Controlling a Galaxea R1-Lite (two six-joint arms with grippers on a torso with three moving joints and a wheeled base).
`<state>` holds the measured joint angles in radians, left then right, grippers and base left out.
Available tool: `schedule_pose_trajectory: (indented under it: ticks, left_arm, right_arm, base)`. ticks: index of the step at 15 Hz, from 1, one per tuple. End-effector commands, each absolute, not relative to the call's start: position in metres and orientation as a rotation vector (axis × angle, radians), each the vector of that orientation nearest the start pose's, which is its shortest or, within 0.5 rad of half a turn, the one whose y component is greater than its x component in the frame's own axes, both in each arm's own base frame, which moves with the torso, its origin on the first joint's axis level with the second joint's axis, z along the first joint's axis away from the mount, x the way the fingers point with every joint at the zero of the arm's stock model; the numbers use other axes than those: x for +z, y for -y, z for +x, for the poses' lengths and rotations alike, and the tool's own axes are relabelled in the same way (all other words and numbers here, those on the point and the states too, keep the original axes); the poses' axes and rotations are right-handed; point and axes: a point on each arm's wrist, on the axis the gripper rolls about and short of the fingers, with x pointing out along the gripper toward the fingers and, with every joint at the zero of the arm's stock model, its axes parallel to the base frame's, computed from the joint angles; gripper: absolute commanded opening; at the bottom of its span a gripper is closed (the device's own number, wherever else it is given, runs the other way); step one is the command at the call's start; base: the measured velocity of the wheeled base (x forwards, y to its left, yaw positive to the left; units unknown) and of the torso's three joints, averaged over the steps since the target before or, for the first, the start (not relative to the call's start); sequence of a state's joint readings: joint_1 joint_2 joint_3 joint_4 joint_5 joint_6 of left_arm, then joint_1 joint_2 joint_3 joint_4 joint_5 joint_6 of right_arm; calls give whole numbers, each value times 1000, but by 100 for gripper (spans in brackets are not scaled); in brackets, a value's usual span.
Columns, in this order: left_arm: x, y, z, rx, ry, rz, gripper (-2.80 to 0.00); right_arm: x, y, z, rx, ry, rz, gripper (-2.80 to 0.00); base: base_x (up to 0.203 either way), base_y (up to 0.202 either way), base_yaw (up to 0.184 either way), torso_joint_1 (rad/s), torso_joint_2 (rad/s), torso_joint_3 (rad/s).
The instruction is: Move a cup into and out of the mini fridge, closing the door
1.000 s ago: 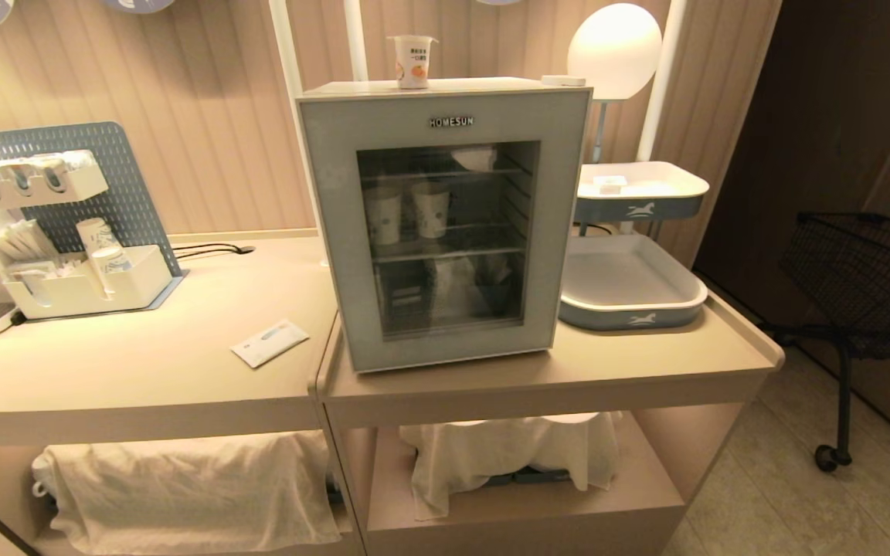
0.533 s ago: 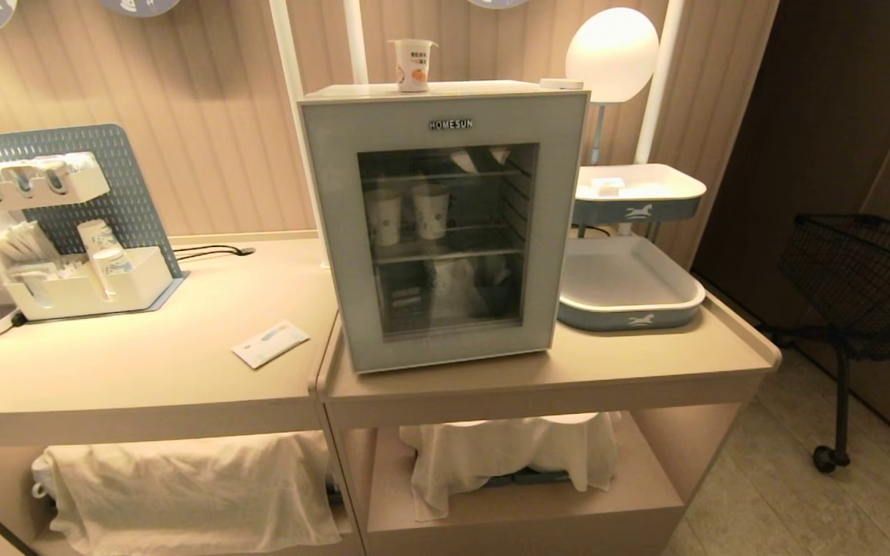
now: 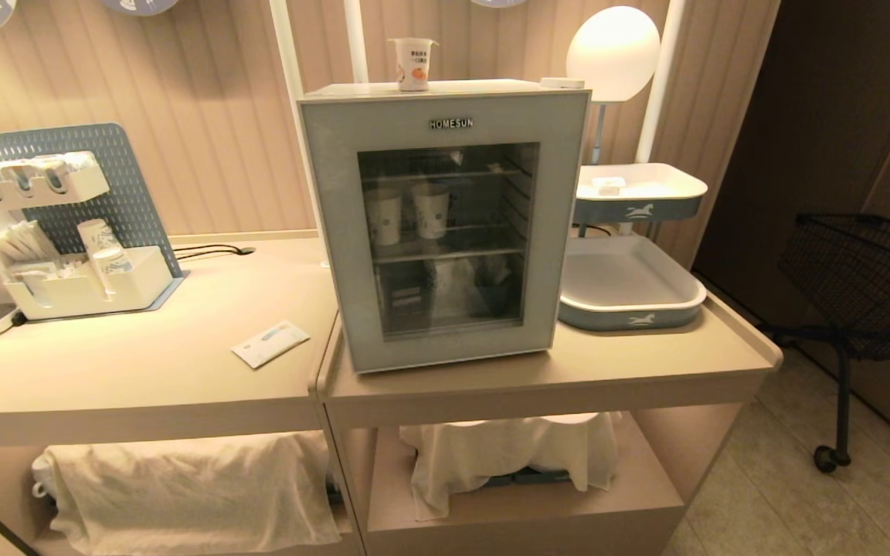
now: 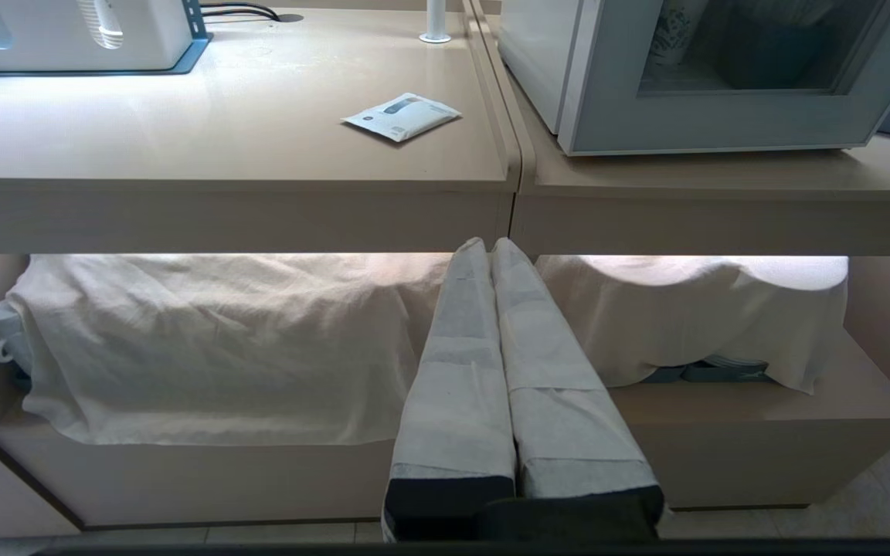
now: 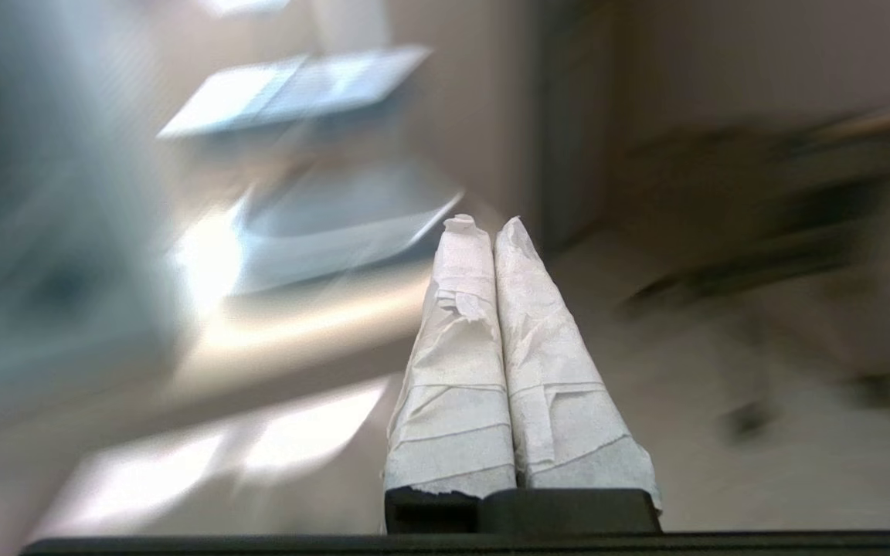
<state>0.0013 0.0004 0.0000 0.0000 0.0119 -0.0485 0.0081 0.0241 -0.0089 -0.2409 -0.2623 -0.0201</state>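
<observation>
Beige ribbed wall panels back two tan counters (image 3: 144, 371) set side by side in the head view, and neither arm shows there. On the right counter stands the mini fridge (image 3: 445, 224), a boxy white cabinet whose door (image 3: 337, 232), grey-blue framed with a dark glass window, sits flush and bears the word "HOMESUN" above the glass. Behind the glass, wire shelves carry two tall paper cups (image 3: 410, 212). The cup (image 3: 412, 63) stands upright on the fridge's flat top, nearer its front edge, long axis vertical, flared rim up, its orange fruit picture facing the camera; its dark lettering is too small to read. Right of the fridge are stacked blue-and-white trays (image 3: 630, 282) with a horse emblem and a round white lamp (image 3: 613, 50); a flat paper sachet (image 3: 270, 343) lies on the left counter, near a white organizer (image 3: 82, 286) on a blue pegboard. White cloths (image 3: 190, 486) drape the shelves below. In the left wrist view, the left gripper (image 4: 490, 245) hangs low before the counters' front edge, its tape-wrapped fingers (image 4: 456, 371) pressed together on nothing. In the right wrist view, heavily blurred, the right gripper (image 5: 489, 224) likewise has its wrapped fingers (image 5: 456, 363) closed and empty, with the trays faintly visible beyond.
</observation>
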Motion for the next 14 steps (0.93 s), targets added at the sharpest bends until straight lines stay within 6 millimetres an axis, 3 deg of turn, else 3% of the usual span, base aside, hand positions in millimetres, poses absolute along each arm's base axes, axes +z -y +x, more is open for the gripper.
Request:
schedule_pose_trajectory:
  ticks: [1, 14]
  left_arm:
    - [75, 0, -23, 14, -3, -49, -280]
    - [75, 0, -23, 14, -3, -49, -280]
  right_arm:
    - [77, 0, -24, 18, 3, 0, -280]
    - [75, 0, -24, -3, -21, 12, -280]
  base:
    - [0, 0, 0, 0, 0, 0]
    - [0, 0, 0, 0, 0, 0]
